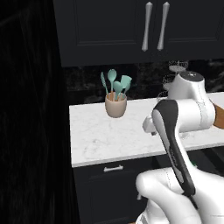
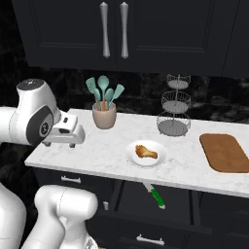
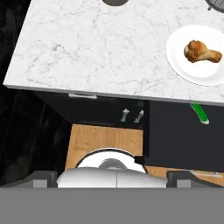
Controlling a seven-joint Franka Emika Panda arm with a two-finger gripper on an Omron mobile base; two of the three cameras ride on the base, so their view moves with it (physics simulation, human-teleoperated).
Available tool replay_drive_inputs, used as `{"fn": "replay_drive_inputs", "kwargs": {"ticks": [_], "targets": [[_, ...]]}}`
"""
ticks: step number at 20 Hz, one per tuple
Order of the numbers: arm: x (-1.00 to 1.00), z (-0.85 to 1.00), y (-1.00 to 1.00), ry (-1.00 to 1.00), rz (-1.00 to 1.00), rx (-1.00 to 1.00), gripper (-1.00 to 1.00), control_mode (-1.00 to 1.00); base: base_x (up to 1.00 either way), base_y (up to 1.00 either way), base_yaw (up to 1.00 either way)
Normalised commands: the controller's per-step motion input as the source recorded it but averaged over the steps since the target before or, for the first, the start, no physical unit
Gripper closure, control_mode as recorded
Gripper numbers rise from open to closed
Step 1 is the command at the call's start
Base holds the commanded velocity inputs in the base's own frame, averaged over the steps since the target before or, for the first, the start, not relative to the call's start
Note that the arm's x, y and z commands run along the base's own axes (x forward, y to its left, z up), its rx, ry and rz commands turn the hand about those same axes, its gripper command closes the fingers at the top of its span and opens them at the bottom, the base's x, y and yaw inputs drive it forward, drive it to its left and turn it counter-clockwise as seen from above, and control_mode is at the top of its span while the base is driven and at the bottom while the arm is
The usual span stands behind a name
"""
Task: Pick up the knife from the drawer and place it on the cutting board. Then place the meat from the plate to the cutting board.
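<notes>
No brands or writing anywhere except on the robot's arm. Knife (image 2: 156, 196) lies in the open drawer (image 2: 146, 202), below the plate (image 2: 146, 153) with the meat (image 2: 145, 151). Gripper (image 2: 73, 136) hovers over the counter's left end; its jaws stand wide open.

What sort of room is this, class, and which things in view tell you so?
A kitchen, rendered rather than real: a marble counter under black cupboards, a cup of teal utensils, and a chicken drumstick on a white plate.

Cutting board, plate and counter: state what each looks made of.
Cutting board: wood by its reddish-brown grain, matte finish. Plate: plain white, smooth; ceramic probably, though the look leaves it open. Counter: white with grey veining, so marble or a marble-look stone.
</notes>
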Motion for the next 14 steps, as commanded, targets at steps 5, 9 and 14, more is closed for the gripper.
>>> {"fn": "replay_drive_inputs", "kwargs": {"ticks": [5, 9, 14], "targets": [[-0.39, -0.25, 0.0, 0.0, 0.0, 0.0, -1.0, -1.0, 0.0, 0.0, 0.0], [-0.13, -0.08, 0.0, 0.0, 0.0, 0.0, -1.0, 1.0, -0.44, -0.17, 0.0], [0.0, 0.0, 0.0, 0.0, 0.0, 0.0, -1.0, 1.0, -0.71, -0.4, 0.0]]}}
